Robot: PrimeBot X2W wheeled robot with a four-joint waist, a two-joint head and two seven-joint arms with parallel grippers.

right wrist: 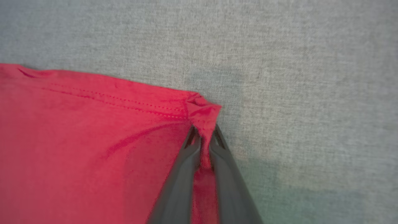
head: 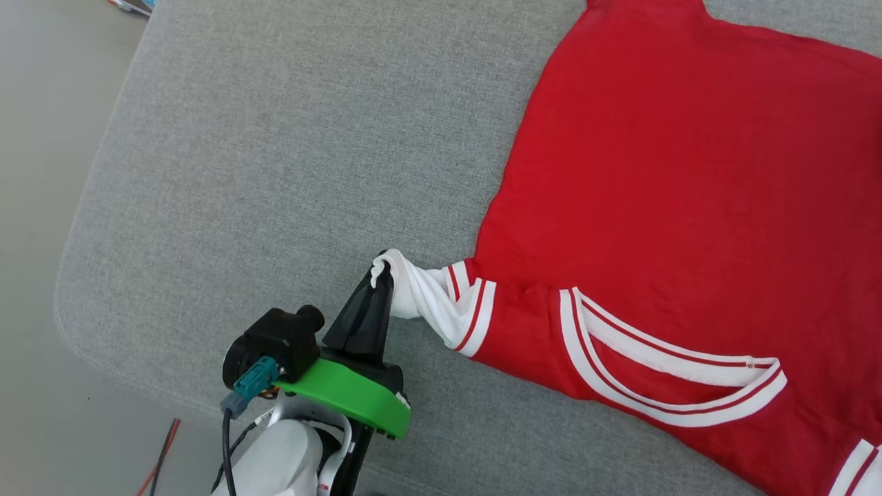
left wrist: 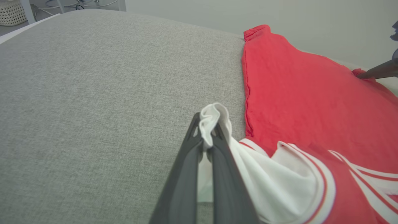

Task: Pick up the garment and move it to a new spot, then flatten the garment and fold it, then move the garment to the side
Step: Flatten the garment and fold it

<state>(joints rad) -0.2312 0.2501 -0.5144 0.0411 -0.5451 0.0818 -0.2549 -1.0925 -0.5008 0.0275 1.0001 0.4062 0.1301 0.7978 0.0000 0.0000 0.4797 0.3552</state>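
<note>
The garment [head: 675, 179], a red T-shirt with white sleeves and striped trim, lies spread on a grey cushion [head: 275, 151]. My left gripper [head: 383, 275] is shut on the bunched tip of a white sleeve [left wrist: 214, 119], low at the cushion's near side. In the right wrist view my right gripper [right wrist: 203, 133] pinches a red hem corner [right wrist: 202, 110] of the garment between its two fingers. A dark finger [left wrist: 377, 71] of that gripper shows at the right edge of the left wrist view, on the garment's far corner.
The grey cushion's rounded left edge [head: 76, 227] drops to a pale floor [head: 41, 138]. Cables [head: 162, 451] lie on the floor near my left arm. A woven basket [left wrist: 11, 12] stands far off past the cushion.
</note>
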